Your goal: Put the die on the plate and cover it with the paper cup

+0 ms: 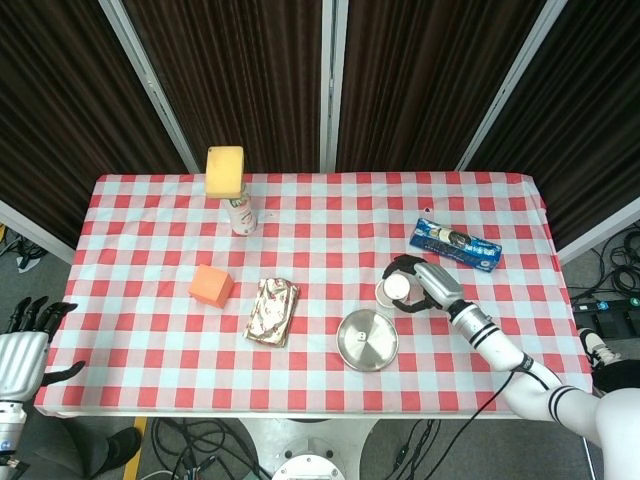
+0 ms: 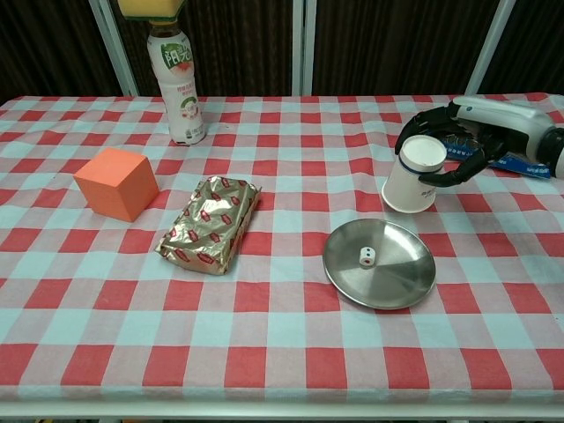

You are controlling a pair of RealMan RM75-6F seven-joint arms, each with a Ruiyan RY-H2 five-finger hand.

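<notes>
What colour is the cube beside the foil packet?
Orange cube; the chest view shows it best.

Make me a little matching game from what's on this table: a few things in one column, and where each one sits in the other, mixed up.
Things:
1. die
2. paper cup
3. yellow sponge
4. orange block

Places:
A. on top of the bottle
B. on the metal plate
C. on the cloth, left of the foil packet
D. in the right hand

Pairs: 1-B, 2-D, 3-A, 4-C
</notes>
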